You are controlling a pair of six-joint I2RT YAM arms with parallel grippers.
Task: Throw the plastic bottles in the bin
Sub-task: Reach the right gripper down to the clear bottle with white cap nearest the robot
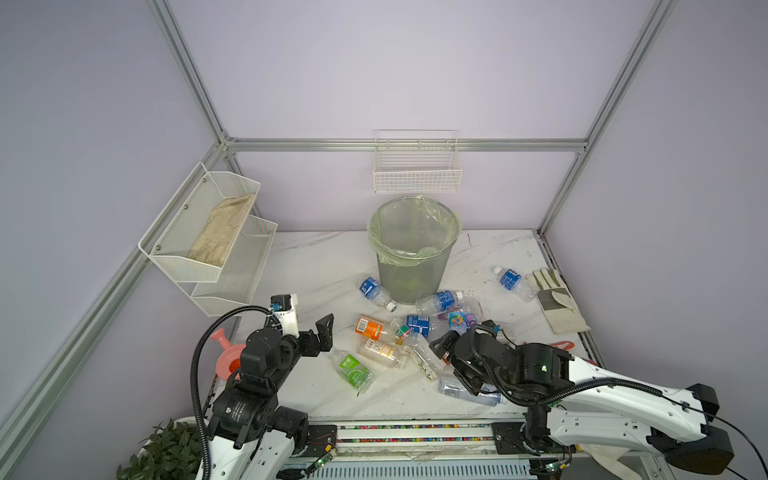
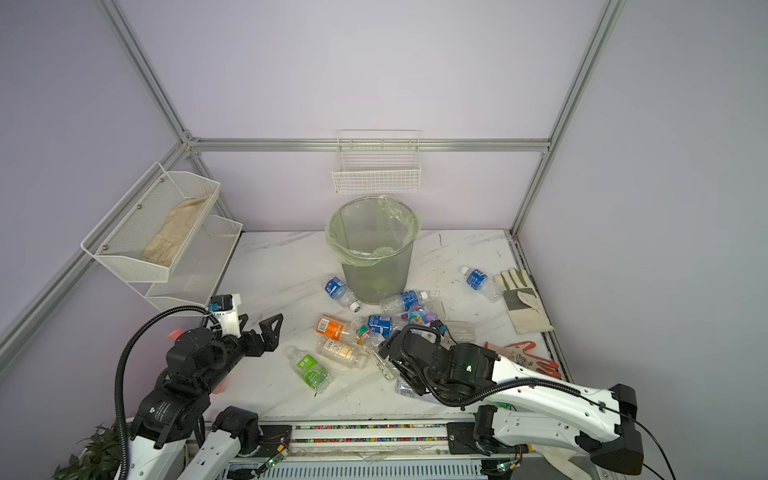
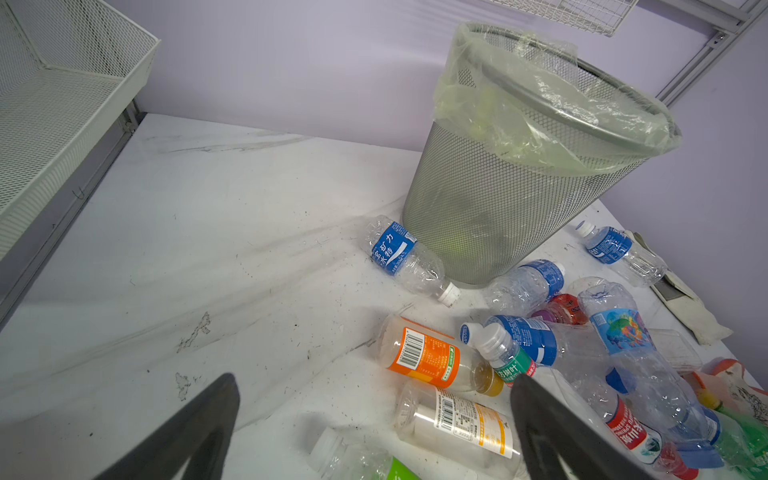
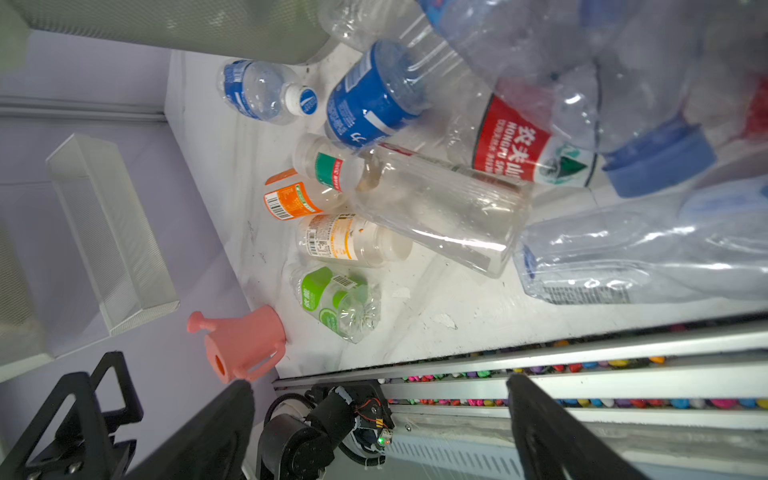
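- step in hand, as i read it: picking a first bottle. the bottles lie scattered on the table in front of the bin, none in a grip.
- the bin stands upright at the back-centre w/ its green bag folded over the rim. can't tell what's inside thru the mesh.
- left gripper: jaws spread wide, empty, touching nothing. it hovers above bare table just left of the pile.
- in the left wrist view the orange-label bottle and the white-label bottle lie just ahead of the left gripper's fingers.
- right gripper: jaws also spread wide, nothing between them in the right wrist view. it moves well above the near-right of the pile, clear of the bottles.
- to do it well:
  - take a loose bottle at the pile's edge, e.g. the orange-label one or the green-label bottle, not one under others.
  - close across the body at the label, not the neck. these look thin and crushed, so prob. they squash and slip.
  - the bin is tall: lift well above the rim before moving over, and let go over the opening, clear of the bag.
  - keep the arms on separate bottles. leave the glove and the pink watering can alone.
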